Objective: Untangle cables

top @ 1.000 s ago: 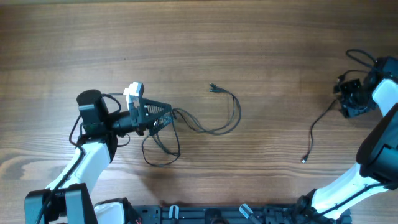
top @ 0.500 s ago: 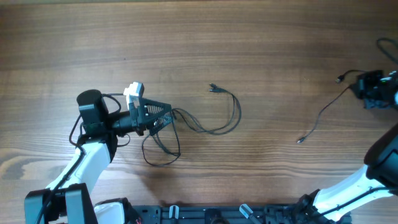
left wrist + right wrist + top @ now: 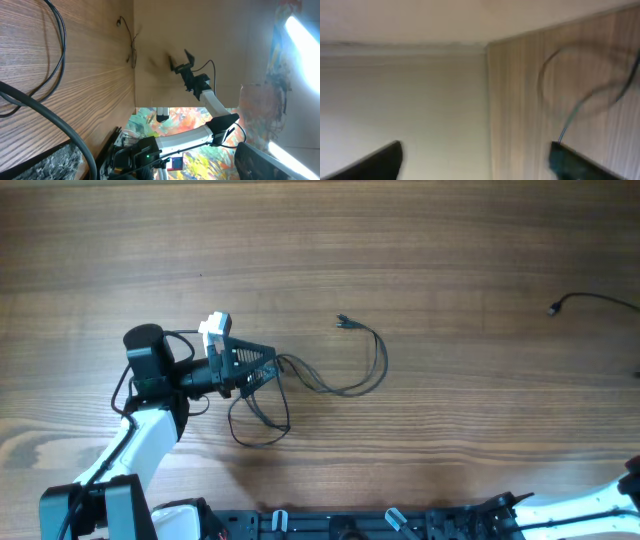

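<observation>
Your left gripper (image 3: 264, 363) is wide open above the looped cable (image 3: 374, 372), which trails right across the table (image 3: 420, 240). Overhead misses your right gripper (image 3: 476, 147). Its own blurred view shows the fingers (image 3: 380, 161) spread wide beside the table edge. The second cable (image 3: 592, 298) lies at the right edge.

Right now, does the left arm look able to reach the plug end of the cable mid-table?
Probably yes: the plug end lies ahead of the left gripper, nothing but its own slack between, and that gripper is open above the same cable.
</observation>
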You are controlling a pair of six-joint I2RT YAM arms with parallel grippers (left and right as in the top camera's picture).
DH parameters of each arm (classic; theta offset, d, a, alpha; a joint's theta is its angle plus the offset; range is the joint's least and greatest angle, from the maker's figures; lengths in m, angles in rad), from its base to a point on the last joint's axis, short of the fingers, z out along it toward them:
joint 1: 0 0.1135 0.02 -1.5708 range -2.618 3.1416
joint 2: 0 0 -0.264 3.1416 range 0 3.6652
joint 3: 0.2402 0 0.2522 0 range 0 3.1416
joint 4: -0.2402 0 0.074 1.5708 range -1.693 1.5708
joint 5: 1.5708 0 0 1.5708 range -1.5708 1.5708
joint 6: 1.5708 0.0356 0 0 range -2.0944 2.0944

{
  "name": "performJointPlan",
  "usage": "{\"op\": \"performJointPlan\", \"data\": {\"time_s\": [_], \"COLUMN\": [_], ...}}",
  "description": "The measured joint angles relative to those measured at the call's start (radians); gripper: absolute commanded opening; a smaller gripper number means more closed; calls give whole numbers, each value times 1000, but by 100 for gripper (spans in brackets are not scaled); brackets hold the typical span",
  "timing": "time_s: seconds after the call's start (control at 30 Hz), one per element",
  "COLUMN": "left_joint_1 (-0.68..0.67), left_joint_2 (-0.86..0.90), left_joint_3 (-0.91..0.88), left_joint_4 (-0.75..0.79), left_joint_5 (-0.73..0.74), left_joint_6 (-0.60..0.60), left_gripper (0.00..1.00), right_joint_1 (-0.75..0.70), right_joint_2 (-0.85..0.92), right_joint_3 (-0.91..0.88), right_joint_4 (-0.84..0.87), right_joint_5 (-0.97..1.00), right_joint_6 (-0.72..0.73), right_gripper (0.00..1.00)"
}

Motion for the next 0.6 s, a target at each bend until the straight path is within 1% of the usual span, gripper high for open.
{"op": "performJointPlan", "data": {"time_s": [0.1,0.2,0.23,0.27,0.3,0.4,0.5,0.53,0.6], "left_joint_1": [0,0,0,0,0,0,0,0,0], "left_joint_2": [0,0,0,0,0,0,0,0,0], "left_joint_3": [0,0,0,0,0,0,0,0,0], "left_joint_4": [0,0,0,0,0,0,0,0,0], "left_joint_5": [0,0,0,0,-5,-17,-23,-23,-23], "left_joint_6": [0,0,0,0,0,0,0,0,0], "left_gripper": [100,100,100,100,100,100,100,100,100], "right_joint_1": [61,160,194,265,304,463,608,674,754], "right_joint_2": [-1,-1,-1,-1,-2,-1,0,4,28], "right_joint_3": [0,1,1,-1,-1,-17,-20,-21,-22], "right_joint_4": [-104,-271,-330,-409,-436,-448,-448,-439,-404], "right_joint_5": [-28,-19,21,80,135,321,485,562,653], "right_joint_6": [13,-69,-116,-153,-179,-261,-310,-349,-415], "right_gripper": [100,100,100,100,100,100,100,100,100]}}
